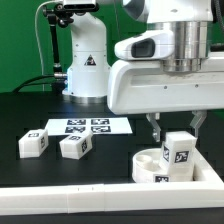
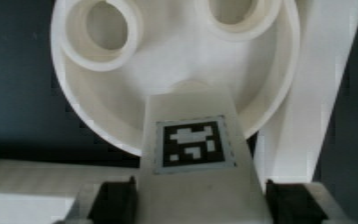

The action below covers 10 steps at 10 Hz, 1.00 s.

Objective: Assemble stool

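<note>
- A loose leg (image 1: 33,143) and a second loose leg (image 1: 75,146) lay on the dark surface (image 1: 25,110) near the marker board (image 1: 87,126), well apart from the end effector (image 1: 175,138).
- The white border wall (image 1: 70,195) ran just beside the round seat (image 1: 148,166).
- The end effector was clamped on a third leg (image 1: 181,154), held upright over the seat; whether they touched was unclear.

Place: you ran this in a robotics lab | Cues: Franka arm (image 1: 150,85), marker board (image 1: 88,126), tagged stool legs (image 1: 33,143), black table (image 1: 30,105), green backdrop (image 1: 20,40).
</note>
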{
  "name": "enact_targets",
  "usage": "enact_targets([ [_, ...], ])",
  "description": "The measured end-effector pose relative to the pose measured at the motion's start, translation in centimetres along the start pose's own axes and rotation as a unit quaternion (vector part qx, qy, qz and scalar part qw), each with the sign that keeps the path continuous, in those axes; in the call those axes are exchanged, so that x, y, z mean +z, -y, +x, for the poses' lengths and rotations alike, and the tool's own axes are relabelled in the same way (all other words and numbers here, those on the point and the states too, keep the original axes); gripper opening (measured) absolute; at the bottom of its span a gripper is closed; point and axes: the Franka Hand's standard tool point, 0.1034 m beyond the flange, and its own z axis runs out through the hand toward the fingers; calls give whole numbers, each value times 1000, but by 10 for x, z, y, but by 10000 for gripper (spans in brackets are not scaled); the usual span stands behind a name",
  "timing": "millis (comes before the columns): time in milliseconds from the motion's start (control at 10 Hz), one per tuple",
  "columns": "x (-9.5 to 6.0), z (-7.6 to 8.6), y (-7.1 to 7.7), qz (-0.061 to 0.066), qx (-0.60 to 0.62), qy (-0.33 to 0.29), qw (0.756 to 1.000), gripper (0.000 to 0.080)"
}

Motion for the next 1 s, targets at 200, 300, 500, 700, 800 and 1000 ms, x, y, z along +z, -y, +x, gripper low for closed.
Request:
enact_targets([
  [200, 0, 1, -4, 1, 72, -2, 997, 349],
  [300, 0, 1, -5, 0, 87, -3, 996, 349],
  [500, 1, 3, -12, 7, 175, -5, 985, 349],
  [700, 0, 3, -15, 9, 218, -5, 976, 349],
  [800, 1, 3, -15, 9, 216, -5, 976, 424],
  [1000, -1, 2, -15, 9, 211, -3, 978, 557],
])
